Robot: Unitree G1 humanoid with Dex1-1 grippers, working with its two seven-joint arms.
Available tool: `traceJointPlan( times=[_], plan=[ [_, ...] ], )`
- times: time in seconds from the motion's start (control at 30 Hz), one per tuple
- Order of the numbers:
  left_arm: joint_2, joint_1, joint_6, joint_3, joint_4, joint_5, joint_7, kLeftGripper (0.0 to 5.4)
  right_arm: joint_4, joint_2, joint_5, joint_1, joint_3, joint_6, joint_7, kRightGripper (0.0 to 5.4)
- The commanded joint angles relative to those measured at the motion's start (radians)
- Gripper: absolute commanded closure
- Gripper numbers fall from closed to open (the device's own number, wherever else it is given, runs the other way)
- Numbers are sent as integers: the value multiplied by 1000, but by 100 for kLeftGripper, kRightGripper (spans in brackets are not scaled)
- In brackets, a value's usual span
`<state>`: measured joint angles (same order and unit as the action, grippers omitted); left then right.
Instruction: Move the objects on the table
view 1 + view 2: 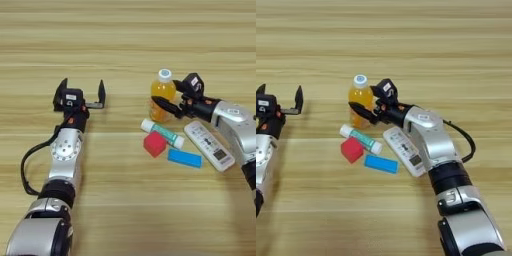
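1. The right gripper (367, 106) reaches in from 3 o'clock to the orange-drink bottle (359, 100), which stands upright near the middle of the table (125, 45). One black finger lies across the front of the bottle's lower body and the other sits by its shoulder, so the jaws are spread around it; whether they already press on it cannot be told.
2. The other objects lie just at 6 o'clock of the bottle: the white-and-green tube (161, 133) slanted, the red cube (155, 144) touching or nearly touching the tube, the flat blue block (184, 158) to the cube's 4 o'clock, and the white remote control (209, 145) under the right forearm.
3. The left gripper (82, 92) rests well apart at 9 o'clock, its fingers wide open and holding nothing.
4. Judged from this, the step is gripping the bottle. It would go best with the fingers centred on the body, closed firmly, and lifted straight up, as the tube lies close below and the bottle could tip.
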<state>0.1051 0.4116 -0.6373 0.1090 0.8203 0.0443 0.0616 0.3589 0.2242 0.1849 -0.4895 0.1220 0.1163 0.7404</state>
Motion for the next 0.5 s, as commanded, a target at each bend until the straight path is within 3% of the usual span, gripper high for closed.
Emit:
traceJointPlan(
  times=[0.03,0.5],
  plan=[
    [-1,17,-5,-4,6,-13,-6,0,-56,5,4,5,1,11,6,185],
    [-2,20,-8,-6,12,-15,-8,0,-235,7,15,39,1,32,0,186]
  ],
)
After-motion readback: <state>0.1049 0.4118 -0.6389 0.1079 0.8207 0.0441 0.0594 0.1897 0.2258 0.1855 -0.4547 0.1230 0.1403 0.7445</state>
